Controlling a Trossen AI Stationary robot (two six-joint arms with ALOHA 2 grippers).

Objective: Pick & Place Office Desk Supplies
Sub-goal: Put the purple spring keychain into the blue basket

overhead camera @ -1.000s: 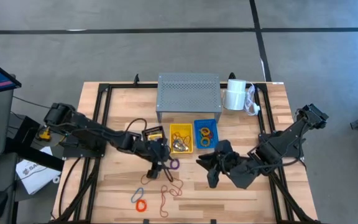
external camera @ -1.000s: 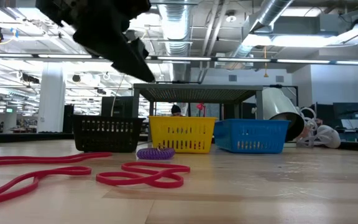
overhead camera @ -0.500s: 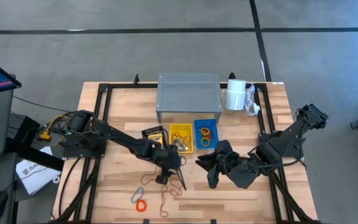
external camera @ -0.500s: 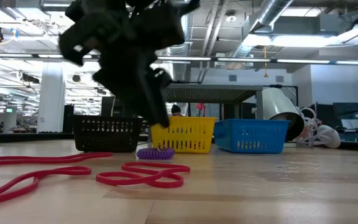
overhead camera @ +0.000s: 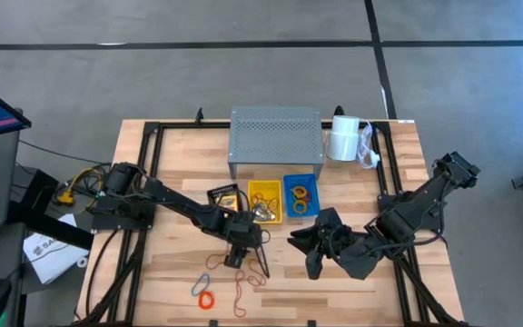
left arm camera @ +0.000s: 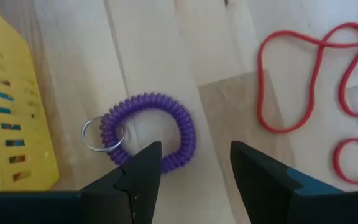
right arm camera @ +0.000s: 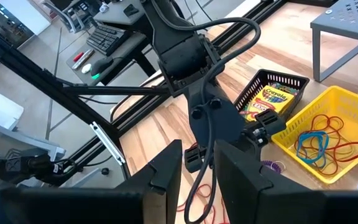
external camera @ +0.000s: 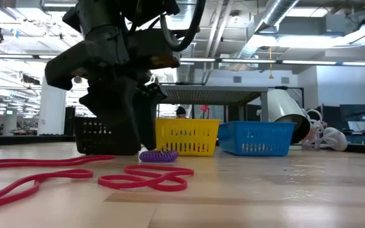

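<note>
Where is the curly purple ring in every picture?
High view: purple coil, mostly hidden beside the left pincer.
Low view: on the table before the yellow basket.
Left wrist view: centre, just ahead of the pincer.
Right wrist view: a sliver under the left arm.
Shared landmark: the yellow basket.

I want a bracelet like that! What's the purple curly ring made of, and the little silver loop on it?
The purple coil looks like springy plastic: tight smooth spirals with a dull sheen. The silver ring seems to be thin metal wire, since it glints. I can't be sure from looks alone.
</note>
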